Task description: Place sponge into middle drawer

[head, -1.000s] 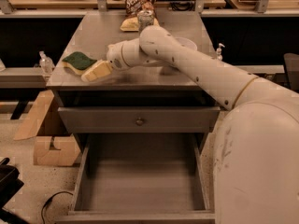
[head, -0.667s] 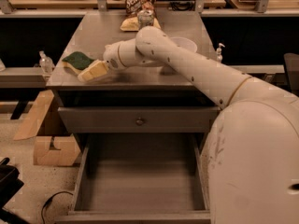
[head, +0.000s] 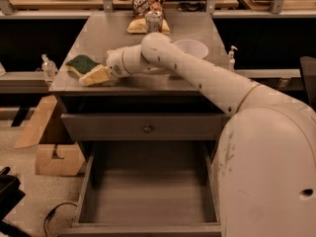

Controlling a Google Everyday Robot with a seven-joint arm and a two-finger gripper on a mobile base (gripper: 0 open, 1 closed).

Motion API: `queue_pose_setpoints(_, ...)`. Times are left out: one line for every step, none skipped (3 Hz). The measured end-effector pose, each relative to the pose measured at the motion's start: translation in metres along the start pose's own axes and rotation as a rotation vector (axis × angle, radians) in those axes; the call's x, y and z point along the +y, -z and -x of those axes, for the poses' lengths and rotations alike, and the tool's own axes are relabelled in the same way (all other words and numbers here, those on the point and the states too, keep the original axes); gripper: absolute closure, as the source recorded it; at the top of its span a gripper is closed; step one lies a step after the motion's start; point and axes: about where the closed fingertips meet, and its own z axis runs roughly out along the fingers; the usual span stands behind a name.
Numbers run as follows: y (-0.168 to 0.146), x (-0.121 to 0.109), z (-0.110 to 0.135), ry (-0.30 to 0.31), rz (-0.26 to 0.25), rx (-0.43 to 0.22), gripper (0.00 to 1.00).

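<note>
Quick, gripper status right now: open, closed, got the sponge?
Gripper: at the sponge on the left side of the cabinet top; not yet holding it, open or closed cannot be told.

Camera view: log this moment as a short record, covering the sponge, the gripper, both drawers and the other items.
sponge: green side up, at the front left of the cabinet top
gripper: low over the cabinet top at the sponge's near edge; contact unclear
middle drawer: pulled open below; sponge not in it
knob drawer: shut
also on top: white bowl, can, chip bag
</note>
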Motion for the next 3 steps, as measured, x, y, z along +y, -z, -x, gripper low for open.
queue_pose_setpoints(-0.0022,0.0041,0.0003,-0.014,0.014,-0.015,0.41)
queue_pose_setpoints(-0.0020,0.0045,0.0012,-0.015,0.016,-0.015,0.64)
queue_pose_setpoints(-0.0007,0.0044,0.0045,-0.015,0.016,-0.015,0.86)
